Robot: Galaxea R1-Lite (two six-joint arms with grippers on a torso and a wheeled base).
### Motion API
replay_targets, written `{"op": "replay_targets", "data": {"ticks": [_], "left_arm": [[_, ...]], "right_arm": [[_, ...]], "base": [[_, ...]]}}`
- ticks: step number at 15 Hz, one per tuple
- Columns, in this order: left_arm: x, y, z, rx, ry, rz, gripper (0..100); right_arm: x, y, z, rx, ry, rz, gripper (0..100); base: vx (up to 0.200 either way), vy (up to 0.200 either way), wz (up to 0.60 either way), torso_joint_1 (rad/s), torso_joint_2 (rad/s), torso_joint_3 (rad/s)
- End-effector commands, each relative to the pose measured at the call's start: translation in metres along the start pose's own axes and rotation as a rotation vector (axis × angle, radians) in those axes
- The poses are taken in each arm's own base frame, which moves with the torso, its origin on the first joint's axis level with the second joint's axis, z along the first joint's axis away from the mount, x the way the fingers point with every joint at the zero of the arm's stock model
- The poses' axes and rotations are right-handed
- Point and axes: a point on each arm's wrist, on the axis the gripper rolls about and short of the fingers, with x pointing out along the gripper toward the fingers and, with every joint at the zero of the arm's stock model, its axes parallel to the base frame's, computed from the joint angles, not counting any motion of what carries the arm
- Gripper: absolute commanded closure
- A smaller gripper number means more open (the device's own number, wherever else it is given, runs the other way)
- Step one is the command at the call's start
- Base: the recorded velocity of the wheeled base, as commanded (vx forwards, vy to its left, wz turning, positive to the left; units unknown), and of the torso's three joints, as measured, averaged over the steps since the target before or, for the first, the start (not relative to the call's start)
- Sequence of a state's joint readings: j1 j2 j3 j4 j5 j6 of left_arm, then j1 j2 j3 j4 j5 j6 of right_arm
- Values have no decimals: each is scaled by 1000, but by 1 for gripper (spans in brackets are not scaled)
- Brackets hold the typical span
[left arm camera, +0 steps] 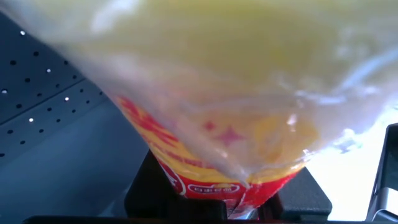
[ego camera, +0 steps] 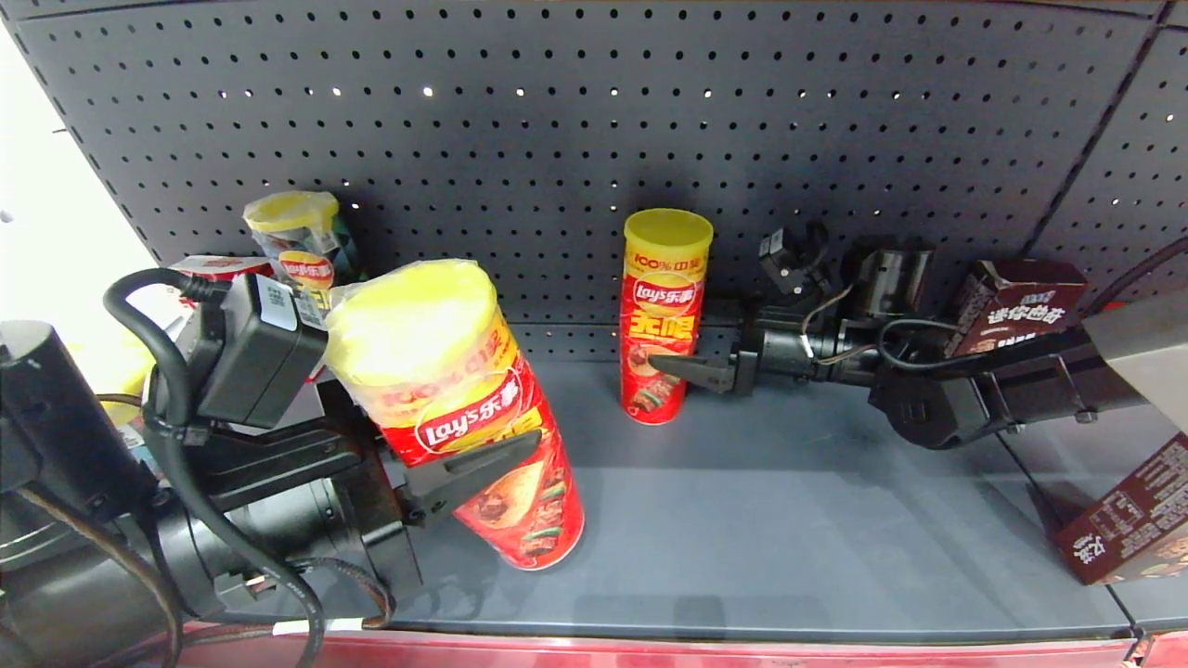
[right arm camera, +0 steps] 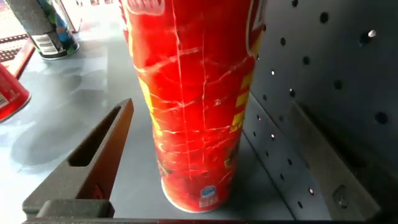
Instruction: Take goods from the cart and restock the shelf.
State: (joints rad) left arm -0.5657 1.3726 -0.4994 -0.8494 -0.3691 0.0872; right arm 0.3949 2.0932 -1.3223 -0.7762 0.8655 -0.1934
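- On the far left, a small can (ego camera: pixel 295 237) with a yellow lid stands at the back of the shelf (ego camera: pixel 789 520).
- My left end effector (ego camera: pixel 469 436) is closed tight on a big chip can (ego camera: pixel 445 390). This can leans over the front left of the shelf. I cannot tell if its bottom touches.
- In the middle, a second chip can (ego camera: pixel 664 315) stands straight up near the back wall.
- My right end effector (ego camera: pixel 668 357) is open around it. One finger (right arm camera: pixel 93 162) sits just beside it, not touching.
- On the right are two brown boxes (ego camera: pixel 1016 311).
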Motion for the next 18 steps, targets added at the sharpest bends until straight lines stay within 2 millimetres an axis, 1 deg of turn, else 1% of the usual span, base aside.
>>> {"op": "replay_targets", "data": {"ticks": [1, 4, 5, 10, 12, 13, 14, 15, 16, 18], "left_arm": [[1, 0, -2, -3, 8, -2, 100], [1, 1, -1, -1, 4, 10, 100], [1, 1, -1, -2, 6, 11, 100], [1, 1, -1, -2, 6, 12, 100], [1, 0, -2, -4, 9, 11, 100], [0, 0, -2, -4, 7, 12, 100], [0, 0, -2, -8, 7, 12, 100], [-1, 0, -2, -8, 8, 14, 100], [-1, 0, -3, -9, 9, 14, 100], [-3, -1, -5, -11, 15, 15, 100]], "right_arm": [[7, -2, -9, 10, 4, 8, 0], [16, -4, -11, 4, -4, 18, 0], [21, -4, -13, -3, -15, 41, 100], [24, 1, -11, 8, -15, 59, 100], [18, 14, 5, -2, -26, 69, 100], [14, 17, 10, -3, -28, 70, 100], [6, 25, 22, -9, -34, 66, 100], [0, 30, 28, -13, -35, 56, 100], [-7, 39, 34, -9, -33, 55, 100], [-19, 63, 43, 4, -28, 81, 100]], "base": [[0, 0, 0, 0, 0, 0], [0, 0, 0, 0, 0, 0], [0, 0, 0, 0, 0, 0], [0, 0, 0, 0, 0, 0], [0, 0, 0, 0, 0, 0], [0, 0, 0, 0, 0, 0], [0, 0, 0, 0, 0, 0], [0, 0, 0, 0, 0, 0], [0, 0, 0, 0, 0, 0], [0, 0, 0, 0, 0, 0]]}}
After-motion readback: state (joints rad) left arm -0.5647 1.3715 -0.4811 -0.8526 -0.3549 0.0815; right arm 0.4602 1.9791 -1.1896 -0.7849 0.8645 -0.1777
